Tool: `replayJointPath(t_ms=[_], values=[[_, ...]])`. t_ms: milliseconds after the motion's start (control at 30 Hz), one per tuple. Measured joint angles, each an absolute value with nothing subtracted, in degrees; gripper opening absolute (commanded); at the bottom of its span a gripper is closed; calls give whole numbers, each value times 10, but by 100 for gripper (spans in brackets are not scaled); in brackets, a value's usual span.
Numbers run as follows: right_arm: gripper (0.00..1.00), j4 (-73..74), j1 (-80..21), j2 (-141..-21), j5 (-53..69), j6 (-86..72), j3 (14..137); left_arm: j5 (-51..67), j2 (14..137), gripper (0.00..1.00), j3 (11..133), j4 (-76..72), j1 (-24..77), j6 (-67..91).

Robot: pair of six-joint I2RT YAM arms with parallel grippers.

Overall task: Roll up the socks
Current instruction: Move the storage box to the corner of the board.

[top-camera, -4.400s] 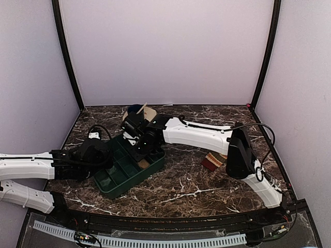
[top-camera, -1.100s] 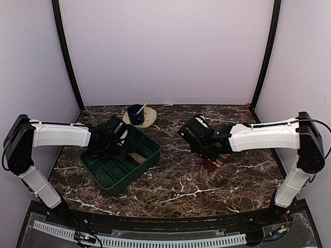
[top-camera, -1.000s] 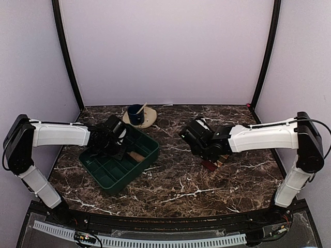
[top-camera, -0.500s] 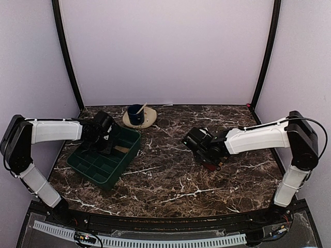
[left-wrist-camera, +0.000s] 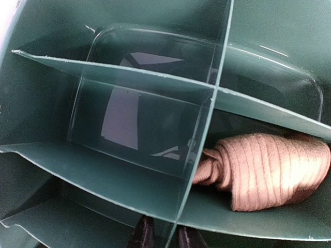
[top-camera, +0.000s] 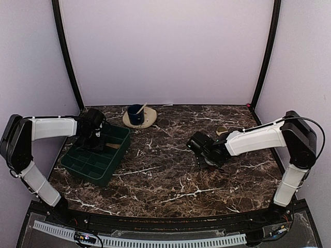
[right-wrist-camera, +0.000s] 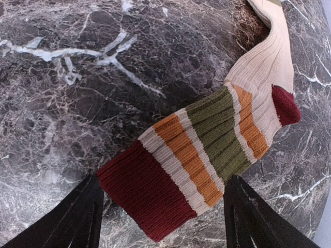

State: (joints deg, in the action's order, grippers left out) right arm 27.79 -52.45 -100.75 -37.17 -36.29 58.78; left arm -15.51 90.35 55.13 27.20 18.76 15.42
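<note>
The plain tan sock (left-wrist-camera: 264, 170) lies rolled in one compartment of the green tray (top-camera: 85, 168), right of a divider (left-wrist-camera: 129, 82). My left gripper (top-camera: 95, 135) reaches into the tray's far end. In the left wrist view its fingertips (left-wrist-camera: 142, 235) stand narrowly either side of a divider wall, shut on it. The striped sock (right-wrist-camera: 207, 150) lies flat on the marble, red cuff nearest, with only its tan end (top-camera: 222, 130) showing from above. My right gripper (top-camera: 209, 156) hangs low over it, open, with one finger (right-wrist-camera: 77, 217) on each side of the cuff.
A blue cup with a stick in it stands on a tan saucer (top-camera: 138, 116) at the back of the table, behind the tray. Purple walls close in the left, right and back sides. Dark marble table (top-camera: 165, 181) lies between the two arms.
The left gripper has pulled the green tray leftwards and back across the table. The right gripper has come down over the striped sock and opened wider.
</note>
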Motion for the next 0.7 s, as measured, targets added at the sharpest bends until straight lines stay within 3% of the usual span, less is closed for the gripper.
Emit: replayJointPath(t_ms=[100,433,700], values=[[74,278,-516,-1013,-357,-363,584,-153,911,19,559,274,176,152],[65,270,-505,-1030,-328,-361,582,-140,916,41,563,276,160,153],[50,263,-505,-1033,-298,-362,584,-123,859,44,563,282,160,166]])
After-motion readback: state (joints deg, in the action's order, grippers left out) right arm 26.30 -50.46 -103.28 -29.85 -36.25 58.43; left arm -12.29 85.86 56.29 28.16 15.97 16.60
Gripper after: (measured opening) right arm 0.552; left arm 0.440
